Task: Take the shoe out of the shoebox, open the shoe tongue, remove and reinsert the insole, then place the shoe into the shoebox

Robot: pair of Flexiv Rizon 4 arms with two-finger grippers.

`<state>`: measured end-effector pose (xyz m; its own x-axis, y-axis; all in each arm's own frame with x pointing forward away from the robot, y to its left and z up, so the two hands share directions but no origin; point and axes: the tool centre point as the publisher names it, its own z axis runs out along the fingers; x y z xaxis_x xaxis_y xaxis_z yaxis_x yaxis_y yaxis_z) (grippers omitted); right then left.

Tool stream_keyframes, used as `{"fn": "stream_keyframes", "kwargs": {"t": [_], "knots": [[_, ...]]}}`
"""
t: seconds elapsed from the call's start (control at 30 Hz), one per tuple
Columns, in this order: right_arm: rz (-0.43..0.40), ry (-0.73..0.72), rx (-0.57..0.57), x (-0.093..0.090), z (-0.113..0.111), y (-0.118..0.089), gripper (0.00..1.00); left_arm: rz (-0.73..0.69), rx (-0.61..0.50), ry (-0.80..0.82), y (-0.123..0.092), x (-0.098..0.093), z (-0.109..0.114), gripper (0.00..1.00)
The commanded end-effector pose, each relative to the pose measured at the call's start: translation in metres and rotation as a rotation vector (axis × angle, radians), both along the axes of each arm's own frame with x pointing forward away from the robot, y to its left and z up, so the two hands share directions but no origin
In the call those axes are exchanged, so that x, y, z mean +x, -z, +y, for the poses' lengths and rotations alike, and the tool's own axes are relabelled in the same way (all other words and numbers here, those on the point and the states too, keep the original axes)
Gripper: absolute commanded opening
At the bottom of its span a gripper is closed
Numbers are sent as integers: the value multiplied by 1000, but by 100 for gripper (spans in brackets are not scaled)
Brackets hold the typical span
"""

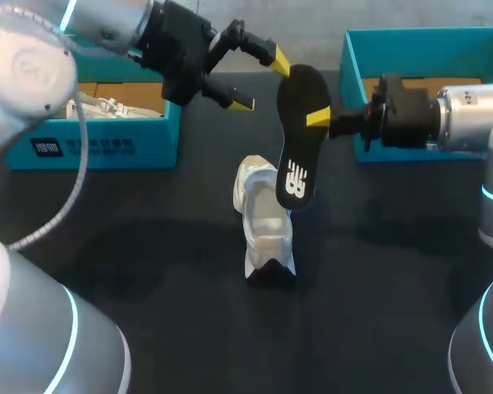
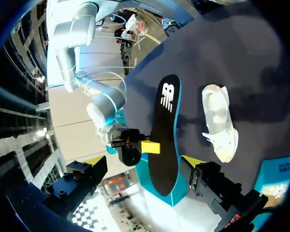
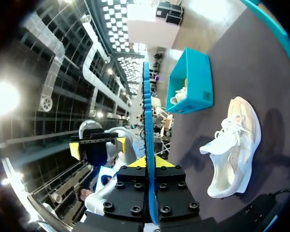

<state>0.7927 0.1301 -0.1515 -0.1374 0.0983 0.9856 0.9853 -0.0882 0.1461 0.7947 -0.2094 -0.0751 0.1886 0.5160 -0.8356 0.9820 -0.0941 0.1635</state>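
Observation:
A black insole [image 1: 300, 139] with a white logo hangs upright above the table, and my right gripper [image 1: 320, 117] is shut on its edge. In the right wrist view the insole [image 3: 146, 106] shows edge-on between the right gripper's [image 3: 147, 163] tips. My left gripper [image 1: 259, 80] is open beside the insole's upper end, its fingers apart from it. In the left wrist view the insole [image 2: 164, 140] lies ahead of the left gripper [image 2: 142, 162], between its spread fingers. The white shoe [image 1: 264, 222] lies on the dark table under the insole, also seen as the shoe [image 2: 220, 123] and the shoe [image 3: 232, 150].
A teal shoebox [image 1: 107, 148] at the back left holds another white shoe [image 1: 107, 107]. A second teal shoebox [image 1: 427, 37] stands at the back right, behind my right arm. The dark table [image 1: 189, 328] spreads toward the front.

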Motion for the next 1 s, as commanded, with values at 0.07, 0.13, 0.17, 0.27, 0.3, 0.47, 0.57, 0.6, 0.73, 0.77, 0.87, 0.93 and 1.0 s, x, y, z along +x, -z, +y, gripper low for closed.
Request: {"fn": "stream_keyframes", "kwargs": {"t": [0.07, 0.13, 0.17, 0.27, 0.3, 0.47, 0.57, 0.6, 0.73, 0.77, 0.87, 0.93, 1.0], "knots": [[-1, 8, -10, -4, -3, -4, 0, 6, -316, 20, 13, -4, -5, 100], [0, 8, -12, -4, -3, -4, 0, 10, -330, 18, 17, -5, -8, 100], [1, 9, -13, -4, -3, -4, 0, 19, -339, 10, 20, -6, -8, 100], [0, 9, -14, -4, -3, -5, 0, 12, -361, 25, 26, -7, -6, 100], [0, 8, -14, -4, -3, -6, 0, 10, -376, 26, 28, -7, -5, 100], [10, 4, -20, -5, -3, -9, 0, 16, -462, -5, 38, -3, -5, 100], [20, 0, -23, -7, -3, -10, 0, 6, -497, -8, 43, -1, -7, 100], [24, -2, -23, -7, -3, -11, 0, 5, -505, -5, 44, -1, -7, 100], [37, -7, -10, -9, -2, -14, 0, -4, -529, 1, 51, 0, -10, 100], [45, -13, -9, -10, -1, -14, 0, -3, -542, 5, 53, 0, -13, 100], [60, -22, -9, -11, 2, -15, 0, -1, -569, -3, 59, 1, -16, 100], [67, -26, -12, -12, 4, -15, 0, 5, -591, -13, 61, 1, -18, 100], [76, -29, -15, -13, 5, -14, 0, 11, -612, -31, 63, 2, -19, 100]]}}
